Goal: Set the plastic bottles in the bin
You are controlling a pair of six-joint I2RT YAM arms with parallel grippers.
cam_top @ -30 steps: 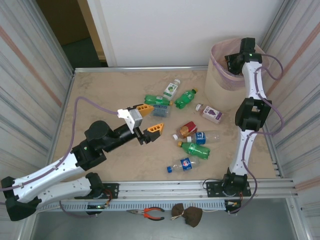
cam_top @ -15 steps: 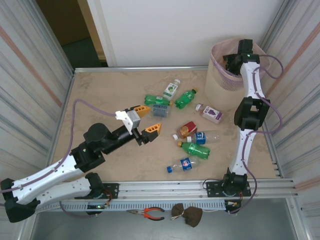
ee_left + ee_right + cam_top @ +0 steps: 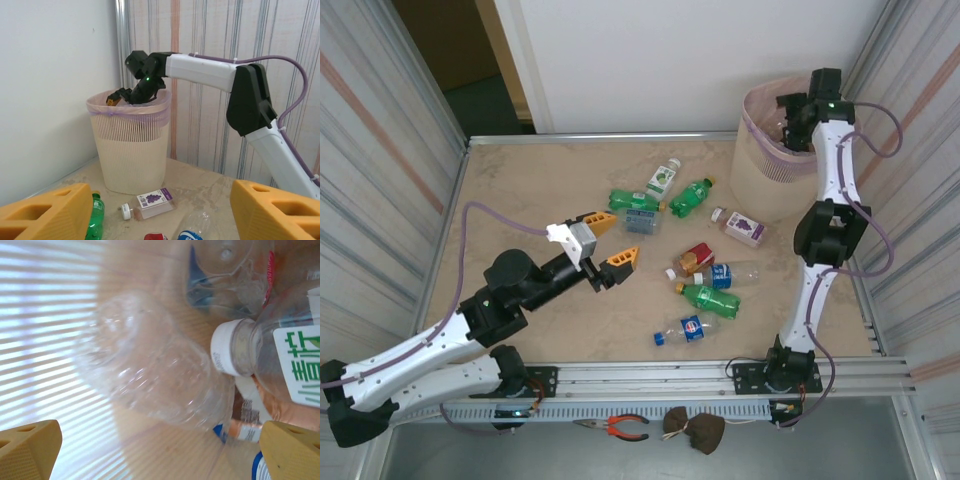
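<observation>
1. The right hand [image 3: 161,450] hangs inside the bin [image 3: 757,175] at the upper right, fingers wide, holding nothing.
2. The left hand [image 3: 611,241], centre left, is wide and empty.
3. Loose plastic bottles [image 3: 708,297] lie mid-frame on the counter [image 3: 520,190]; others lie in the bin.

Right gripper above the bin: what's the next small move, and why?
Probably lift the right gripper out of the bin, toward the purple-labelled bottle beside it: its jaws stand open and empty, bottles lie inside below, others lie on the table.
</observation>
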